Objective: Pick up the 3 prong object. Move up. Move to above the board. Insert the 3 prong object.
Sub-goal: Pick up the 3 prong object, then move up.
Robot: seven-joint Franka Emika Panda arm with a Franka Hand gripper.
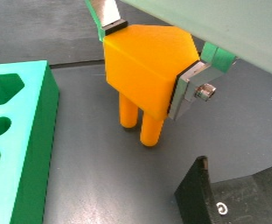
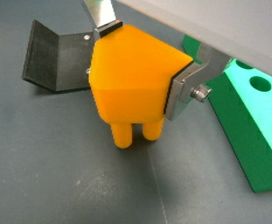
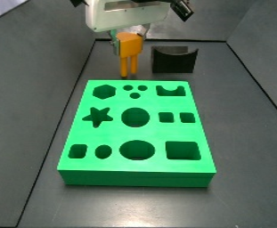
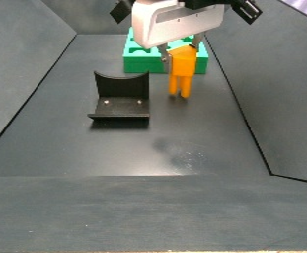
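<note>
Gripper (image 2: 141, 63) clamped tight on the 3 prong object (image 2: 129, 83), prongs standing on the floor, beside the board (image 3: 134, 169) and near the fixture (image 4: 118, 99). Probably best lifting straight up, keeping prongs vertical, before sliding over toward the three small dots (image 3: 134, 89).

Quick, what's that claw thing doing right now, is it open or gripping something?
Gripper: closed on the small orange-yellow plastic three-pronged block, held beside the big green board with cut-out holes, not over it.
</note>
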